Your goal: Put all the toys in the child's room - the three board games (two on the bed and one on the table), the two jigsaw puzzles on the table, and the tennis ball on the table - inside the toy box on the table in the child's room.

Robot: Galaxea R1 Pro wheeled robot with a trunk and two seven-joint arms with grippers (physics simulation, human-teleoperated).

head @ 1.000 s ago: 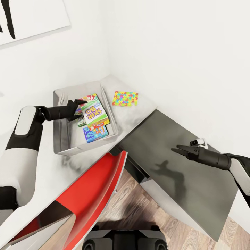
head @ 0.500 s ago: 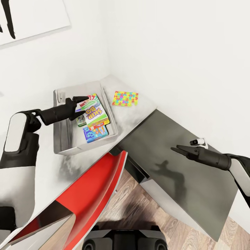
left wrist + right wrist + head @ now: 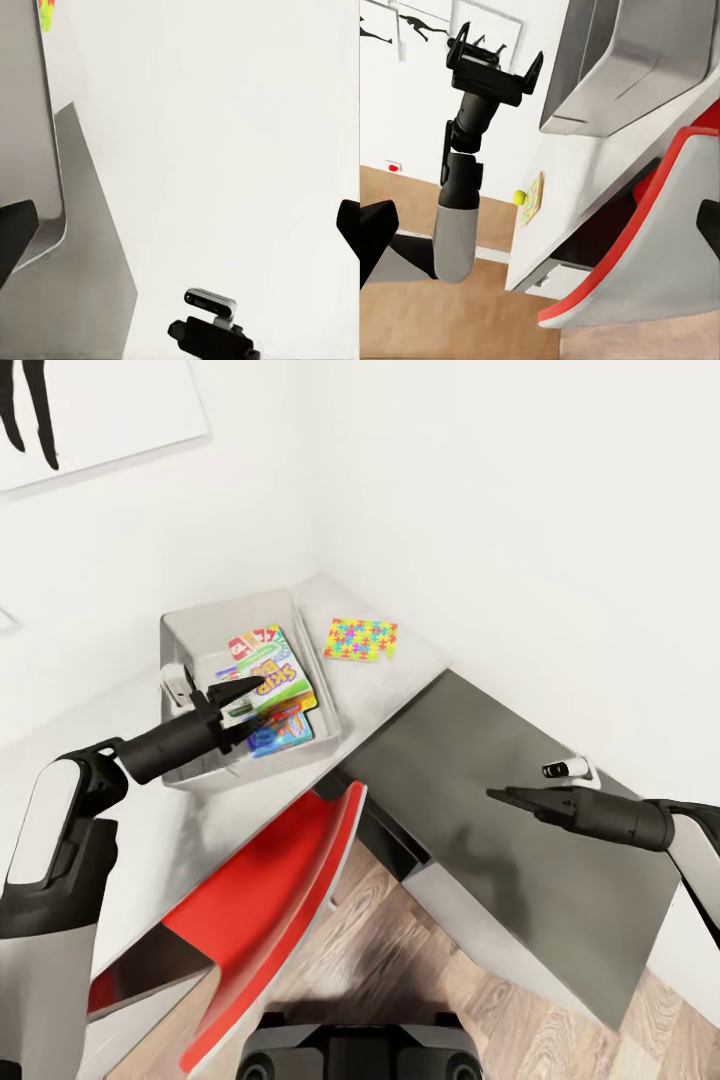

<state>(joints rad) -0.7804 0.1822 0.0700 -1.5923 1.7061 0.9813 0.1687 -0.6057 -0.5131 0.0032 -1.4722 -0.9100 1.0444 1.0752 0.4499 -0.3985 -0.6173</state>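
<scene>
At the far left of the head view, my left gripper [image 3: 243,697] hangs with its two fingers spread apart and nothing between them, over the near edge of the toy box [image 3: 185,628], a shallow grey bin on the pale table [image 3: 130,840]. Inside the bin, just beyond my fingertips, lie the board games [image 3: 268,682], stacked and overlapping. Further right, on the bare tabletop beside the bin's far corner, lies one jigsaw puzzle [image 3: 361,639], flat, with its longer side running left to right. It sits beyond and to the right of my left fingers, past the bin, so I judge the left arm the nearer one. At the far right, my right gripper [image 3: 500,794] hovers over the lower dark cabinet [image 3: 520,860], well apart from the puzzle; its fingers are spread wide apart with nothing held. The right wrist view shows a tennis ball [image 3: 519,197] on the table beside another puzzle [image 3: 532,199].
</scene>
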